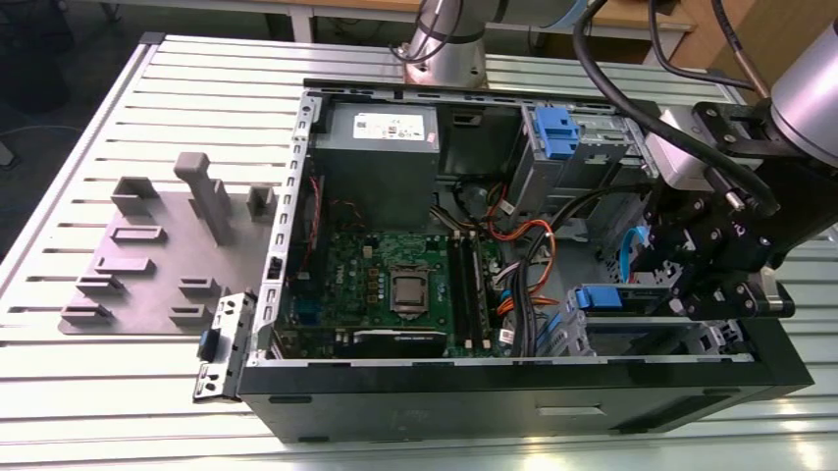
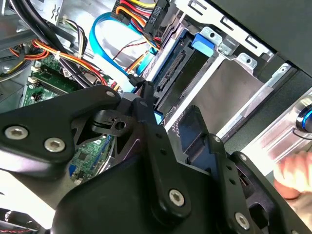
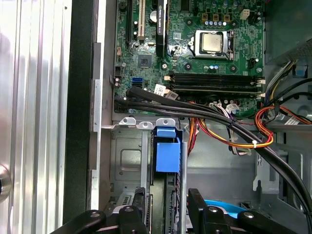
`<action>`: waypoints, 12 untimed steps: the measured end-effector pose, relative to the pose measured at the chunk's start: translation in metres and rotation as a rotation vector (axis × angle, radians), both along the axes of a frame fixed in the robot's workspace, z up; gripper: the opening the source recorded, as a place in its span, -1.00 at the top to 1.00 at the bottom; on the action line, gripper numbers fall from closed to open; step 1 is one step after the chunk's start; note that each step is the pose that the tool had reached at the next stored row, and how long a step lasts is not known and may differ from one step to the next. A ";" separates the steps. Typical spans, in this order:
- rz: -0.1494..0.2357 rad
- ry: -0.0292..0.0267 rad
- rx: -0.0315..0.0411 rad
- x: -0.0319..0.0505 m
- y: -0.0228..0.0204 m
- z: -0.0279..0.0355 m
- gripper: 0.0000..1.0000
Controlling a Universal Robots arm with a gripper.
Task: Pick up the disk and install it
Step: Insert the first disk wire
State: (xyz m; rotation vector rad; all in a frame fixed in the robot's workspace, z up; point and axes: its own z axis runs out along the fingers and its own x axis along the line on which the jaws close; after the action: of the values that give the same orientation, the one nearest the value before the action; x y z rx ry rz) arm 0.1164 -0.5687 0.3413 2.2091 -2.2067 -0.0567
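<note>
Pincer (image 3: pixel 167 197) sits low inside the open computer case (image 1: pixel 524 397), at the exterior view's right end. Its two black fingers (image 3: pixel 139 202) straddle the disk (image 3: pixel 168 153) and stand part open beside its two flat sides, not yet pinching it. The arm (image 1: pixel 799 88) comes in from the exterior view's upper right with black hoses draped over it.

The disk stands on edge in a slot of the drive cage (image 3: pixel 124 156). In the first wrist view it is seen edge-on: a narrow dark body in a blue plastic carrier, with a blue tab at the end nearest the motherboard (image 3: pixel 195 48). In the exterior view that tab (image 1: pixel 600 297) shows just beside the pincer, toward the board.

Edges and room:
- Between the disk and the case's outer wall lies an open bay of grey cage metal. The cage's bent silver lugs sit close to the blue tab.
- On the disk's other side is bare grey case floor.
- A thick black cable bundle (image 3: pixel 219 122) crosses just past the tab end, with orange and yellow wires beneath it.
- A light-blue flat cable (image 2: pixel 105 29) loops near the pincer.
- A second cage with an upright blue latch (image 1: pixel 556 132) stands farther along the case, apart from the pincer.

The case lies on a slatted metal counter (image 1: pixel 131 108). A grey fixture plate (image 1: pixel 144 265) with upright blocks lies well apart, at the exterior view's left.
</note>
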 end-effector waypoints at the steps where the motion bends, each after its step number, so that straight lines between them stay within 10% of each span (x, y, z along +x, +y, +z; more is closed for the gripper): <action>1: 0.000 0.0000 0.0000 0.0000 0.0000 0.0000 0.04; 12: 0.000 0.0000 0.0059 0.0000 0.0000 0.0052 0.04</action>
State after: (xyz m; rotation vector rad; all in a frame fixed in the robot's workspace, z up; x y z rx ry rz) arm 0.1164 -0.5687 0.3465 2.2124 -2.2091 -0.0632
